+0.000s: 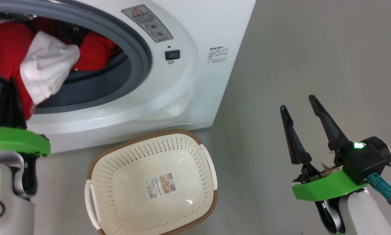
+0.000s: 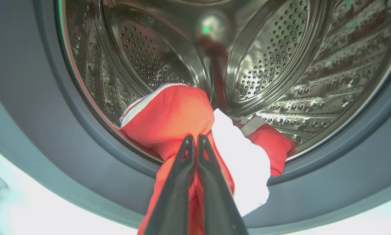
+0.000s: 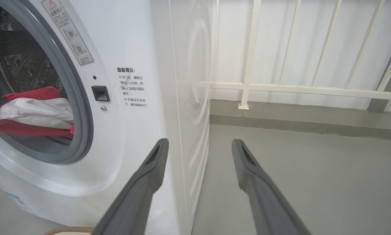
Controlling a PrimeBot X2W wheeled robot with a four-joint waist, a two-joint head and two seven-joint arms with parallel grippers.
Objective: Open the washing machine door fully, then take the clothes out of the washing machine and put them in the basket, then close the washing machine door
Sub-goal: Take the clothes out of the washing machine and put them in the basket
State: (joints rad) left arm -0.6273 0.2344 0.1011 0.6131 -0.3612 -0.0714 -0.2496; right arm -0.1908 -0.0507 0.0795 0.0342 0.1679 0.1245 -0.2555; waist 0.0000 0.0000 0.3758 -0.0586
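Left gripper [image 2: 195, 138], jaws clamped on the clothes [image 2: 169, 114] at the washing machine [image 1: 188, 81] mouth, has the basket [image 1: 117, 169] near-right of it (right gripper [image 1: 298, 102], jaws wide and empty, stands right of the basket).

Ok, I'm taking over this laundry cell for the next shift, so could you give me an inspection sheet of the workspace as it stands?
Surface: smooth grey floor.
Job's things: washing machine with red and white clothes hanging out of its mouth; basket on the floor in front of it, no clothes in it.
Clutter: nothing seen.
End effectors: left end effector shut on the clothes at the drum mouth; right end effector open, holding nothing, over the floor beside the machine.
Cables: teal cable plug at the right wrist.
Surroundings: white railing past the machine's side.
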